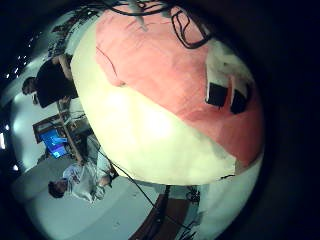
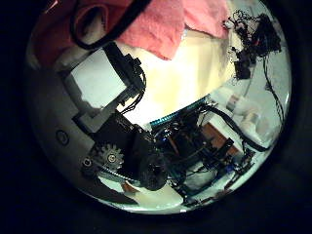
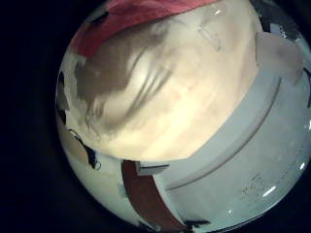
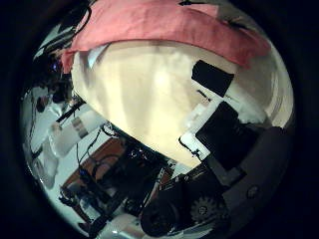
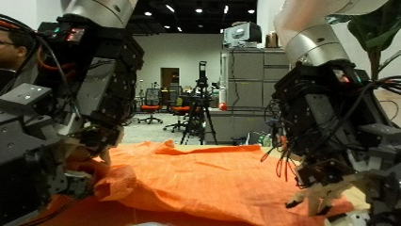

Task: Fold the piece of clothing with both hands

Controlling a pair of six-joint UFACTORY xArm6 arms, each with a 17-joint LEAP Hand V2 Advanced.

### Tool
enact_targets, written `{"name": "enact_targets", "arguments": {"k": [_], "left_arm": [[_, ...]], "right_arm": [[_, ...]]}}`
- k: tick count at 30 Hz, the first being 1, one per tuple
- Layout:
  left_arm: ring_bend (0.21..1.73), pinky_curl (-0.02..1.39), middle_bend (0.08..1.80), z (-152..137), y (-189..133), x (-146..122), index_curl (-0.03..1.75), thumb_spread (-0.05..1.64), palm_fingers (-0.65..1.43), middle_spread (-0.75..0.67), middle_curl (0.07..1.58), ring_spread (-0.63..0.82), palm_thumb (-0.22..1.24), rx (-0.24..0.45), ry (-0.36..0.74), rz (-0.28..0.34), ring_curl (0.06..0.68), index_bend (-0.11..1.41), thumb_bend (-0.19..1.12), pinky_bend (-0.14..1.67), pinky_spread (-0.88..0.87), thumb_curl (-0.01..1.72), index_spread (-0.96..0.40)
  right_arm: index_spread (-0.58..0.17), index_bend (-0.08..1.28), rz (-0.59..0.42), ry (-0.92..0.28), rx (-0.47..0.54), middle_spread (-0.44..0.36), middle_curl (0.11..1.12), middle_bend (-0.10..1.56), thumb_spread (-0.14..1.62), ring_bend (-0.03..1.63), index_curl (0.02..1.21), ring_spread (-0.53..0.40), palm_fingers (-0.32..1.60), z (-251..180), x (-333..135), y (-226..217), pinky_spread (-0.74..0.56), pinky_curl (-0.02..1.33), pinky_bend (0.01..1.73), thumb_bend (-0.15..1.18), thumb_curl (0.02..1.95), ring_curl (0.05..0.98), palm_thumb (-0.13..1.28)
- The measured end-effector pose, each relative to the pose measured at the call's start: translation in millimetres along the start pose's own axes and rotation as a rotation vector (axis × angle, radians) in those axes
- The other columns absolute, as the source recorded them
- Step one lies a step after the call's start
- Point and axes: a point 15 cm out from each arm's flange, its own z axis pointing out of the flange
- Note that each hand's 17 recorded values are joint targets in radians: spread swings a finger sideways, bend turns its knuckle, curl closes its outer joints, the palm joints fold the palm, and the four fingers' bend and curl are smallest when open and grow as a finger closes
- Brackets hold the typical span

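Orange cloth [image 5: 207, 179] spread on the bench, between both robot hands.
Left robot hand [image 5: 69, 141] and right robot hand [image 5: 328, 155] touch its edges; finger grip cannot be told.

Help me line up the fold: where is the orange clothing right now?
In the outside view the orange clothing lies spread on the table, between the left robot hand and the right robot hand.

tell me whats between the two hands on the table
In the outside view only the orange garment spans the stretch between the left hand and the right hand; nothing else lies on it there.
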Motion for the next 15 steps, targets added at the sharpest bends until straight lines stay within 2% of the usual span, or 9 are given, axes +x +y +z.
{"name": "enact_targets", "arguments": {"k": [5,7,10,12,13,15], "left_arm": [[1.21,0.60,0.84,-1.3,1.4,0.0,1.09,1.01,1.05,-0.62,1.01,-0.48,0.76,0.001,-0.001,0.003,0.536,0.17,-0.02,1.00,-0.72,0.61,-0.69],[1.21,0.59,0.84,-1.3,1.4,-0.3,1.10,1.01,1.05,-0.62,1.02,-0.49,0.76,0.001,0.000,0.003,0.535,0.17,-0.02,0.99,-0.72,0.61,-0.69],[1.21,0.59,0.84,-0.9,1.3,-0.2,1.12,1.01,1.05,-0.62,1.02,-0.49,0.76,0.000,0.000,0.004,0.534,0.17,-0.02,0.99,-0.72,0.61,-0.69],[1.21,0.59,0.84,-1.8,2.0,0.2,1.12,1.01,1.05,-0.62,1.02,-0.49,0.76,0.002,0.000,0.004,0.533,0.16,-0.02,0.99,-0.72,0.61,-0.69],[1.21,0.59,0.84,-2.1,2.4,0.2,1.13,1.01,1.05,-0.62,1.02,-0.49,0.76,0.002,0.000,0.004,0.532,0.16,-0.02,0.99,-0.72,0.61,-0.69],[1.21,0.59,0.84,-2.6,3.7,0.5,1.13,1.01,1.05,-0.62,1.02,-0.48,0.77,0.000,0.002,0.004,0.531,0.16,-0.02,0.99,-0.72,0.61,-0.69]], "right_arm": [[-0.302,0.31,0.017,0.028,-0.014,-0.143,0.59,0.54,1.05,0.73,0.50,-0.297,0.67,4.3,6.4,-0.7,-0.22,0.22,0.31,0.02,0.48,0.438,0.98],[-0.332,0.34,0.017,0.030,0.000,-0.169,0.62,0.57,1.05,0.77,0.52,-0.323,0.79,3.2,7.3,-4.2,-0.30,0.22,0.38,0.01,0.50,0.451,0.99],[-0.359,0.35,0.018,0.030,0.004,-0.191,0.65,0.59,1.05,0.82,0.55,-0.347,0.87,3.0,7.5,-5.3,-0.39,0.24,0.45,0.00,0.52,0.479,1.00],[-0.383,0.36,0.018,0.030,0.007,-0.215,0.68,0.64,1.05,0.88,0.58,-0.353,1.02,2.2,7.7,-5.8,-0.47,0.27,0.52,-0.01,0.53,0.503,0.99],[-0.390,0.40,0.019,0.030,0.005,-0.230,0.70,0.66,1.05,0.90,0.61,-0.353,1.11,2.4,7.6,-5.5,-0.49,0.30,0.58,-0.01,0.54,0.528,1.00],[-0.405,0.46,0.021,0.030,0.008,-0.245,0.74,0.69,1.05,0.93,0.66,-0.349,1.16,2.1,7.9,-6.2,-0.51,0.35,0.69,-0.01,0.54,0.560,0.99]]}}
